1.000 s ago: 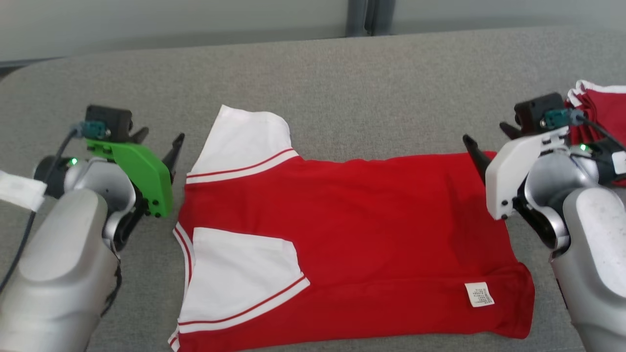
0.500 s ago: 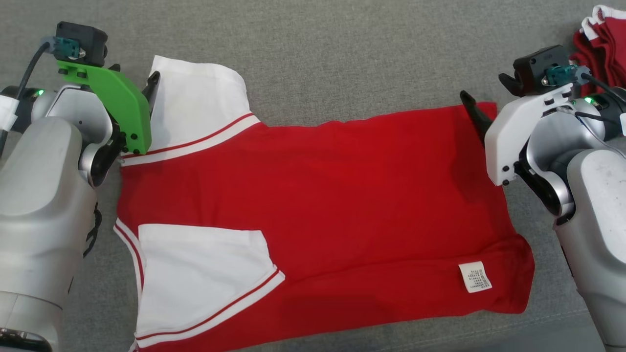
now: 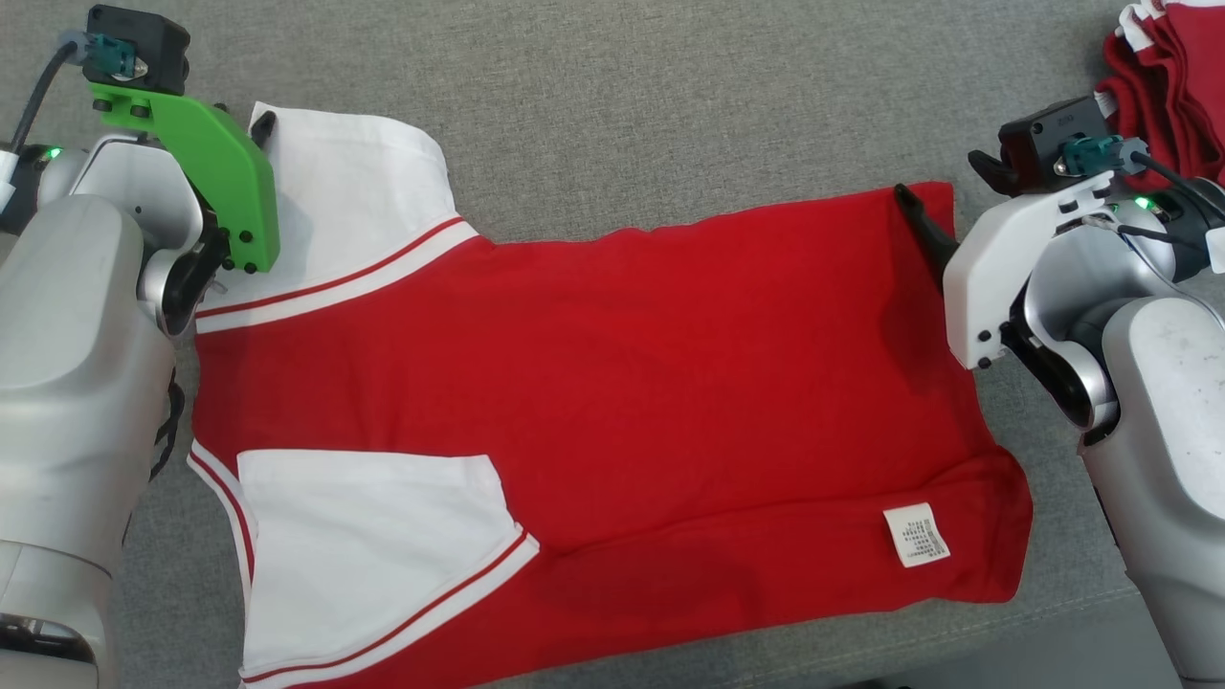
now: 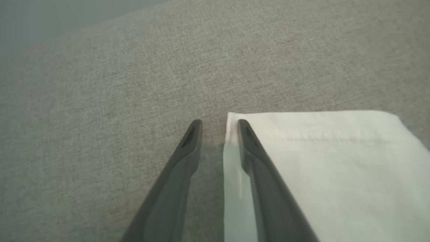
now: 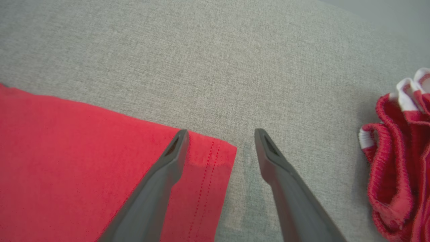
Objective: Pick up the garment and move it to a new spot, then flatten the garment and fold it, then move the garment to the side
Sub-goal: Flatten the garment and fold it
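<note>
The left jaws stand slightly parted, clamping nothing, astride the end edge of a white sleeve (image 4: 336, 161) of the red garment (image 3: 612, 383). One finger (image 4: 183, 158) is over the bare grey woven top of the desk (image 4: 100, 101) and the other is over the sleeve, with a dull grey band of room past the desk's far edge. Between the two pairs of jaws the garment lies flat on the desk, and the right jaws gape wide across its hem corner, one finger (image 5: 161, 174) above red cloth and the other above bare desk, with a heap of red clothes (image 5: 396, 161) lying apart beyond them.
</note>
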### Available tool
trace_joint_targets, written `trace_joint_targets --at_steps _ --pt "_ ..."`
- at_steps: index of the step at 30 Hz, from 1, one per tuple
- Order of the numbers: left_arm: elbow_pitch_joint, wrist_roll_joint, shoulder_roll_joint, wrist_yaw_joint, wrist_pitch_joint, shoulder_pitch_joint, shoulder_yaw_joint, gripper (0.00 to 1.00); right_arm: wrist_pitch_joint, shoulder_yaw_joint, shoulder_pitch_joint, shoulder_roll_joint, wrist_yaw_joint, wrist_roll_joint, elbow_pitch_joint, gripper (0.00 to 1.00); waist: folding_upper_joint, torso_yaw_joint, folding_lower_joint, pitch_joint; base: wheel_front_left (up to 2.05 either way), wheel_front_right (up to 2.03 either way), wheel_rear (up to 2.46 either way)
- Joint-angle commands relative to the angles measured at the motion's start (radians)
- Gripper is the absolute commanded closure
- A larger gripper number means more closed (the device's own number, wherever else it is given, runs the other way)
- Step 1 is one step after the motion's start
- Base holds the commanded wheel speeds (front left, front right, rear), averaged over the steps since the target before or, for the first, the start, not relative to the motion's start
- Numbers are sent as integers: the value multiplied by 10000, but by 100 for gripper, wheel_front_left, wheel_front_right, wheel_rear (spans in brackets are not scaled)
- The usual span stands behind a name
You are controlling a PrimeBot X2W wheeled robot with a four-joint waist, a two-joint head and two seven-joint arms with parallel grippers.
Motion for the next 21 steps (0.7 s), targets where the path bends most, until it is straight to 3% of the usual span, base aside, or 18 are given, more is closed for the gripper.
trace_joint_targets --at_steps 1,7,9,10,12,21 --pt "55 -38 6 26 54 -182 -36 65 -37 37 -77 -47 -5 15 19 0 -1 -20 -1 -3 0 0 0" --pt "129 -277 -62 -44 272 -209 -104 62 16 72 -98 -40 -5 91 29 0 -1 -72 -1 54 0 0 0" --pt "134 -368 -106 -49 365 -217 -128 57 31 59 -90 -58 -5 99 1 0 -1 -70 -1 99 0 0 0" --pt "148 -372 -100 -51 384 -216 -154 62 39 52 -84 -68 -5 100 -6 0 -1 -69 -1 118 0 0 0" --pt "164 -421 -65 -62 391 -207 -195 99 41 23 -112 -67 -5 102 -25 0 -1 -74 -1 157 0 0 0" --pt "19 -808 141 -76 277 -177 3 100 78 -711 109 116 -5 -276 -462 0 -1 -7 -1 195 0 0 0"
